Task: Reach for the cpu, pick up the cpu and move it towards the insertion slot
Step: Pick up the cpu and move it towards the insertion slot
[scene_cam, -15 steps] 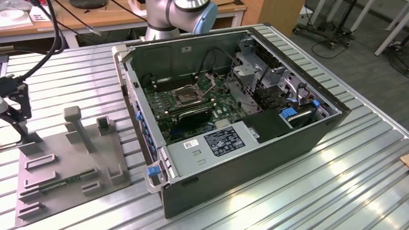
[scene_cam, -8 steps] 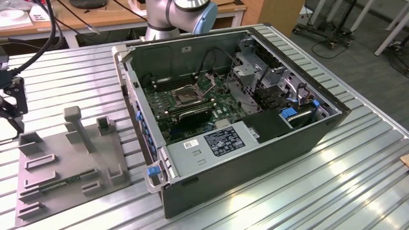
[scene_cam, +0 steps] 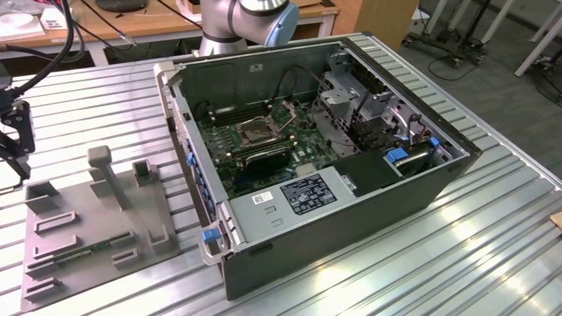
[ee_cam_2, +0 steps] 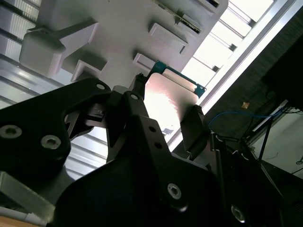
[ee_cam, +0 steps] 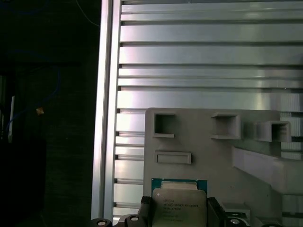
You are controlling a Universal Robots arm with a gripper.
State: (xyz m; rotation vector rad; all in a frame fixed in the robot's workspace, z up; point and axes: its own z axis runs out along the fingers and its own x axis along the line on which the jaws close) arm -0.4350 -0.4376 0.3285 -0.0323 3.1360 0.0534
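The hand [ee_cam_2: 166, 111] clasps the cpu [ee_cam_2: 165, 92] by opposite edges over the grey tray [ee_cam_2: 109, 28]. The insertion slot [scene_cam: 257, 133] lies well apart, toward the exterior view's right, inside the open case [scene_cam: 369, 224].

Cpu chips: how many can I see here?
1: the cpu is clamped in the gripper, by the grey holder. The insertion slot looks empty; others may be hidden.

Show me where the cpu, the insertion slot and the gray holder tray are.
cpu [ee_cam: 179, 204], first wrist view, middle of its silvery top.
insertion slot [scene_cam: 260, 133], exterior view, its dark centre.
gray holder tray [scene_cam: 92, 220], exterior view, bare base plate.
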